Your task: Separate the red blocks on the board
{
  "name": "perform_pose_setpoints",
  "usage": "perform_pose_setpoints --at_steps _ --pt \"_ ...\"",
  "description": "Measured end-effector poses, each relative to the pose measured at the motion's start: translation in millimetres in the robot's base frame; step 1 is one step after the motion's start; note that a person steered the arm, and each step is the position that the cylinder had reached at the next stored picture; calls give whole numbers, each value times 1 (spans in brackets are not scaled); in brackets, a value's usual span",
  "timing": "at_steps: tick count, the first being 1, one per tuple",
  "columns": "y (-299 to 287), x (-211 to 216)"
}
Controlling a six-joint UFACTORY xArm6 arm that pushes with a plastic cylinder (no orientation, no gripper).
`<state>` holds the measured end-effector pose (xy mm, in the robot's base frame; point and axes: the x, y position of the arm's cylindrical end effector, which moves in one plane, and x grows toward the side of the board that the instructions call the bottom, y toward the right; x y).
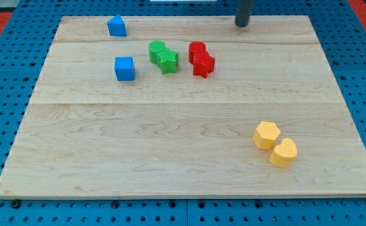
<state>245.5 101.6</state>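
Two red blocks touch each other near the top middle of the wooden board [170, 157]: a red round block [197, 49] behind and a red star-shaped block [203, 64] in front of it. My tip [242, 25] is moving fast over the board near its top edge, above and to the right of the red pair, apart from them.
Two green blocks touch just left of the reds: a green round one [157, 50] and a green star-shaped one [167, 61]. A blue cube [125, 68] and a blue house-shaped block [117, 26] lie at the upper left. A yellow hexagon [266, 135] and a yellow heart [284, 152] touch at the lower right.
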Motion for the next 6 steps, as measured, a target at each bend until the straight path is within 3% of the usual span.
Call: perform_pose_setpoints --at_steps 1,2,3,5,6 --pt "-65 37" --pt "-94 38" --pt "-106 83" --pt "5 137" --pt "10 160"
